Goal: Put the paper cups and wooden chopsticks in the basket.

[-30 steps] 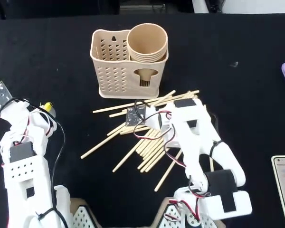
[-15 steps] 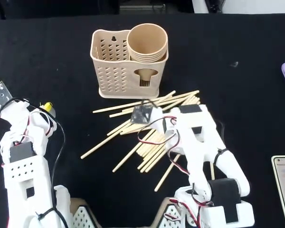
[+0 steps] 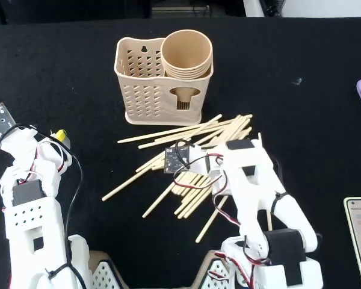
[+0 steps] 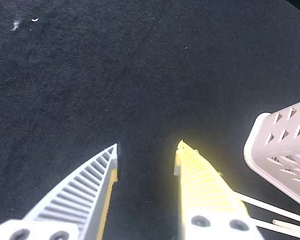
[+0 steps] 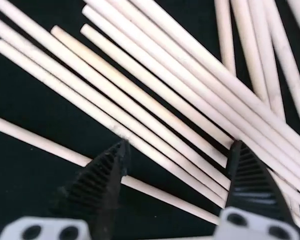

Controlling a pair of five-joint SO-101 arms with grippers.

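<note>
Pale wood-coloured chopsticks (image 3: 192, 128) lie on a plain black cloth (image 3: 301, 120), the beige basket (image 3: 145, 96) has triangular perforations, and the paper cups (image 3: 186, 53) are tan.

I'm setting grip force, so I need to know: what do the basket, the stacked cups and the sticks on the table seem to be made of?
The basket looks like moulded plastic, matt beige, with rows of triangular slots. The cups appear to be paper, matt tan, with rolled rims nested in a stack. The chopsticks look like pale bare wood, round and unvarnished, with faint grain in the right wrist view.
</note>
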